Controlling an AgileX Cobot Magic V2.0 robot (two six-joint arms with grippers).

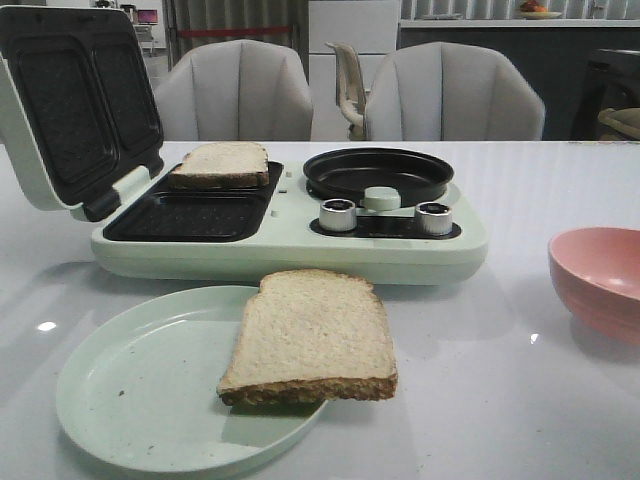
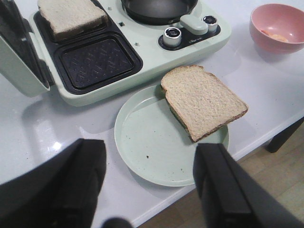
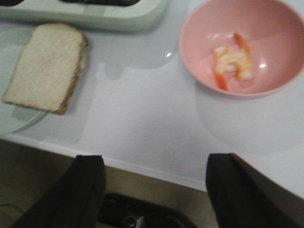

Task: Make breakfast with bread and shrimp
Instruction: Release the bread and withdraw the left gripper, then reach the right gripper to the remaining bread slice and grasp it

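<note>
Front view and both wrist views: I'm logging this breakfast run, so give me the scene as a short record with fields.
bread on plate: one slice lying on the pale green plate, overhanging its rim
bread in maker: one slice in the far slot of the open sandwich maker; near slot empty
pan: black, empty
shrimp: in the pink bowl
left gripper: open, holding nothing, near the plate
right gripper: open, holding nothing, near the table's edge
</note>
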